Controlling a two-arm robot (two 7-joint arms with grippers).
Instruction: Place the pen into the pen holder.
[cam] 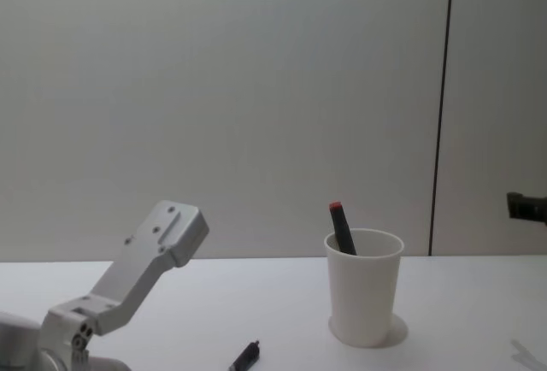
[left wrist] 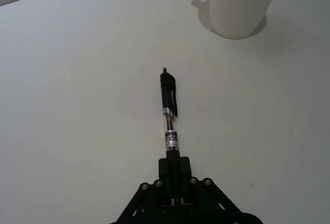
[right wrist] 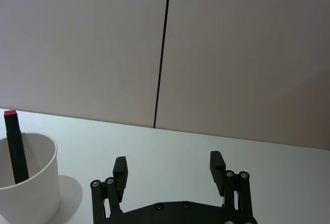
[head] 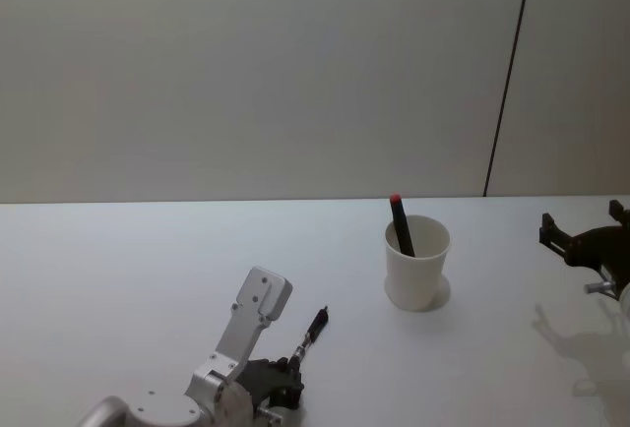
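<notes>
A black pen (left wrist: 169,110) with a clear barrel points toward the pen holder (left wrist: 242,7), a white paper cup. My left gripper (left wrist: 174,162) is shut on the pen's writing end, low over the table at the front left (head: 292,368). The pen (head: 313,334) is short of the pen holder (head: 417,262) and to its left. Another dark pen with a red top (head: 400,222) stands inside the cup. My right gripper (head: 581,218) hovers open to the right of the cup, its jaws wide apart with nothing between them (right wrist: 168,161).
The white table (head: 128,270) runs back to a plain grey wall with a dark vertical seam (head: 507,73). My left forearm (cam: 145,264) rises at the front left.
</notes>
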